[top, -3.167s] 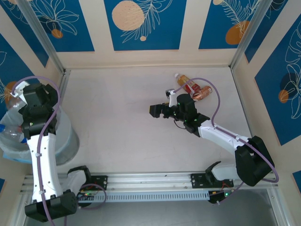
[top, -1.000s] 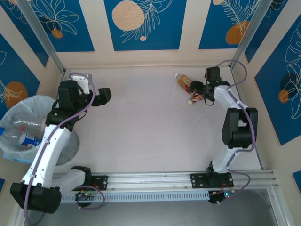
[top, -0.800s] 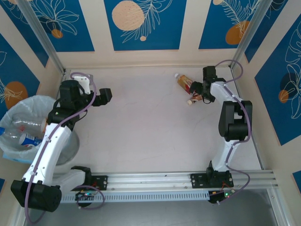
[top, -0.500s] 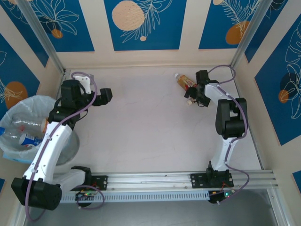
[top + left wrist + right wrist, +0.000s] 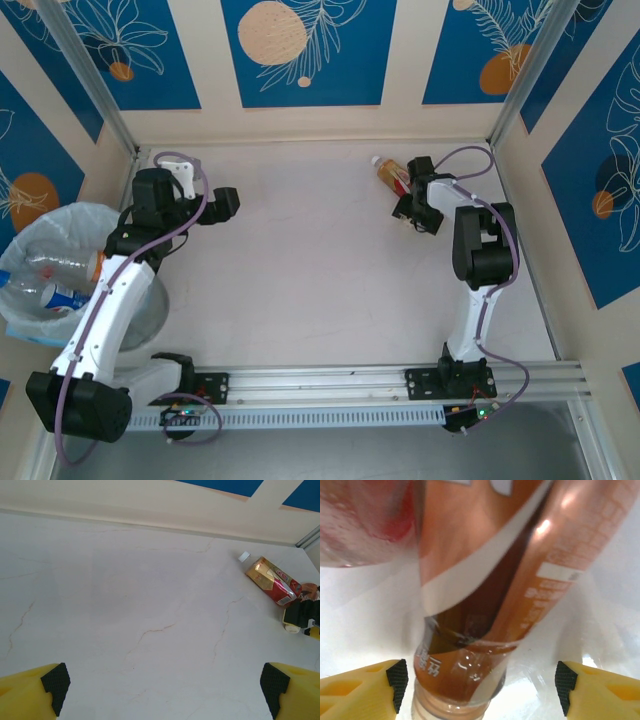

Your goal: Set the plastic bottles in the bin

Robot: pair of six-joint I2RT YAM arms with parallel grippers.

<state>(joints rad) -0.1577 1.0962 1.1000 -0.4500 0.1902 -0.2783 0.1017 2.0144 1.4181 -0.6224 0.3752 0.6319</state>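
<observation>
Two padded fingers (image 5: pixel 397 677) of the right gripper (image 5: pixel 481 680) sit parted astride the orange-labelled bottle (image 5: pixel 485 595), clear of it, its neck toward the wrist and its body running away across the far-right table (image 5: pixel 300 270) beside a red-labelled bottle (image 5: pixel 390 176); the left gripper (image 5: pixel 163 685) gapes wide.

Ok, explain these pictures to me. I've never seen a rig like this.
These are two robot arms bolted to the near edge of a table, each ending in a two-finger gripper. One picture looks down from above. The other two come from cameras on the wrists, so the yellow fingers in the bottom corners are that arm's own. At the table's far right lie a red-label bottle and an orange-label bottle. The right gripper has its open jaws either side of the orange one, not touching it. The left gripper is open and holds nothing. The bin at the left has other bottles in it.
</observation>
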